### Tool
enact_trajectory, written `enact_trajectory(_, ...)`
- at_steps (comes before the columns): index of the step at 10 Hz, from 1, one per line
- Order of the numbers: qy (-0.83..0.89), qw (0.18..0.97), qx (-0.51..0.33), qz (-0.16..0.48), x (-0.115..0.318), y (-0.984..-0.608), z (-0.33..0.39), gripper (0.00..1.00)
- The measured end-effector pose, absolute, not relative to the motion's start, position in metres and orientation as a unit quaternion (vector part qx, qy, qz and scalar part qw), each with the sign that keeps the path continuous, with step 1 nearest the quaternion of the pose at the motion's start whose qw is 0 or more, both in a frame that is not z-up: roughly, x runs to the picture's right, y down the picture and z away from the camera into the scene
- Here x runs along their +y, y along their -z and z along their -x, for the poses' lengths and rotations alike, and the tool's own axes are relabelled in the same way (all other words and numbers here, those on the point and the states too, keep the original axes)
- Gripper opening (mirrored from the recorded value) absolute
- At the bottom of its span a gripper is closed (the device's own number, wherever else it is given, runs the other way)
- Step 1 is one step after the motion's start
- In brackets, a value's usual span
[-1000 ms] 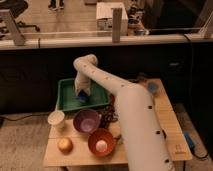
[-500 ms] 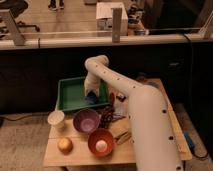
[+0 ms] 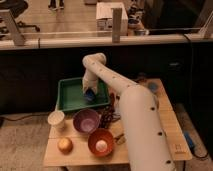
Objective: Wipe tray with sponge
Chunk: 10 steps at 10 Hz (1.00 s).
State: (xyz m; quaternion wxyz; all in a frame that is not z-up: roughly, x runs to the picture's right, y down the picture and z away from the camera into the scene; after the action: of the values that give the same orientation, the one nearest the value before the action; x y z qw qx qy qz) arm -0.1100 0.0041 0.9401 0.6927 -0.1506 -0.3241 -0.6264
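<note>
The green tray [image 3: 70, 98] lies at the back left of the wooden table. My white arm reaches over it from the lower right. My gripper [image 3: 89, 94] points down into the tray's right half. A small blue sponge [image 3: 89, 96] shows at its tip, against the tray floor.
In front of the tray stand a purple bowl [image 3: 86, 121], an orange bowl [image 3: 101, 142] with a pale object in it, a white cup [image 3: 56, 120] and a round fruit [image 3: 64, 145]. A small blue cup-like object [image 3: 152, 87] sits at the table's back right. A dark clutter [image 3: 107, 118] lies beside the purple bowl.
The gripper with the sponge has moved from the tray's middle to its right side and then slightly back and left. The other objects have not moved.
</note>
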Motion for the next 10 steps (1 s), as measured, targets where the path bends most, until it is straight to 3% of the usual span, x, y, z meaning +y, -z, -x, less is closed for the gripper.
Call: enact_trajectory(10,0.626,0.693,-0.324,0.152,0.0055,-0.9413,0.1077,0.00)
